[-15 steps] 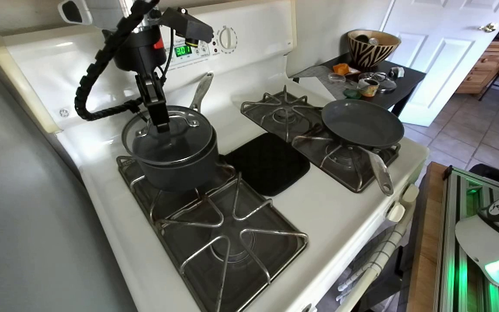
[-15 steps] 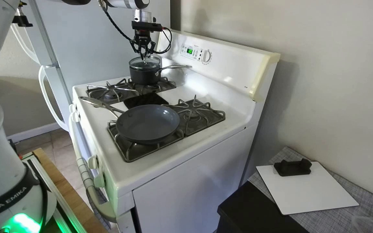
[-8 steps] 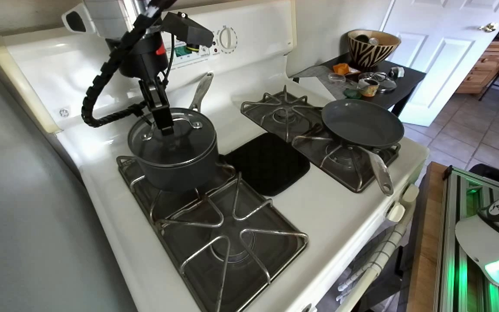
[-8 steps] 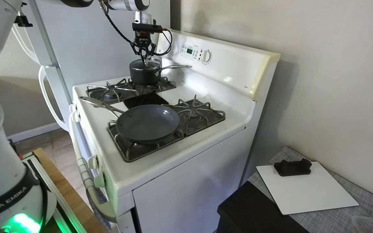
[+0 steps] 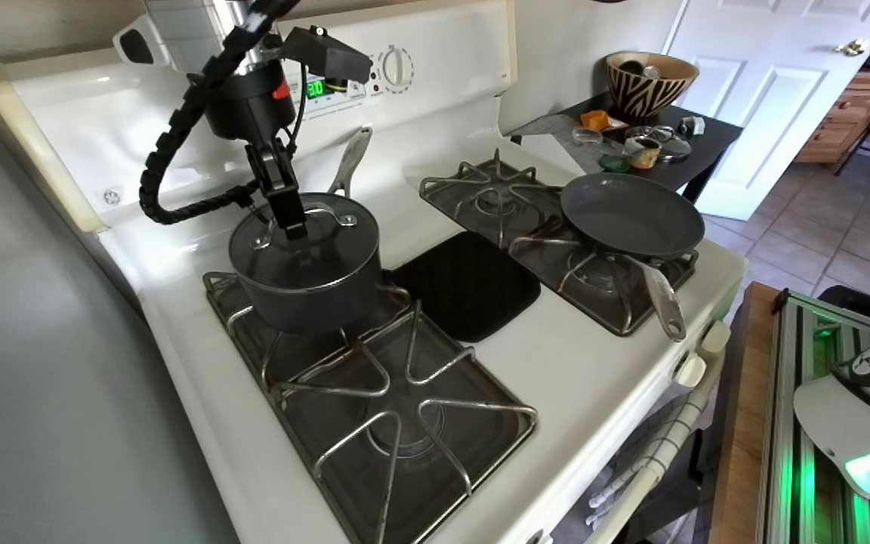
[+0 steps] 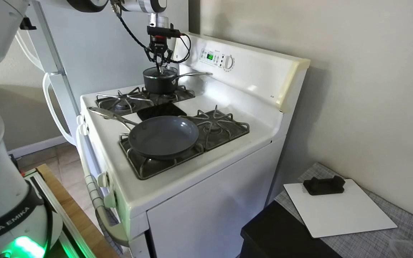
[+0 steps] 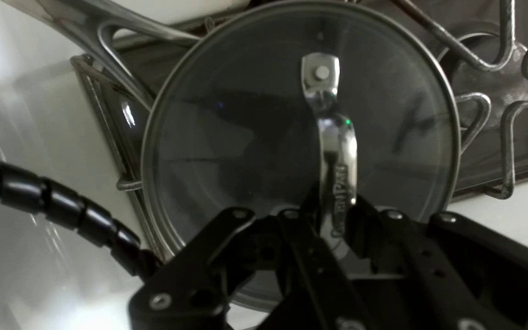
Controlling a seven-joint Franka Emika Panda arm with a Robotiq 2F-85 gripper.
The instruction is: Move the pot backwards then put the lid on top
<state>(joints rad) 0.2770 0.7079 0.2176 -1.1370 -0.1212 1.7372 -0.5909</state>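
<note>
Pot is standing upright on the stove, on a rear burner near the white back panel, and the lid is covering its mouth in both exterior views. From these outside cameras, the pinch itself is too small or too hidden to read. The wrist view is giving it better: the jaws of the gripper are pinching the metal top handle of the lid, one on each side of it. Only there the letters on this top handle are showing. Whether the rim of the lid is sitting fully down all around, I cannot tell.

In both exterior views the long handle of the pot is pointing toward the back panel; in the wrist view it is reaching the upper left edge. Only the exterior views are showing the flat dark pan, resting on a front burner well apart from the pot. In an exterior view a patterned bowl is standing on a dark table; in an exterior view a small black stand is resting on a white board.
</note>
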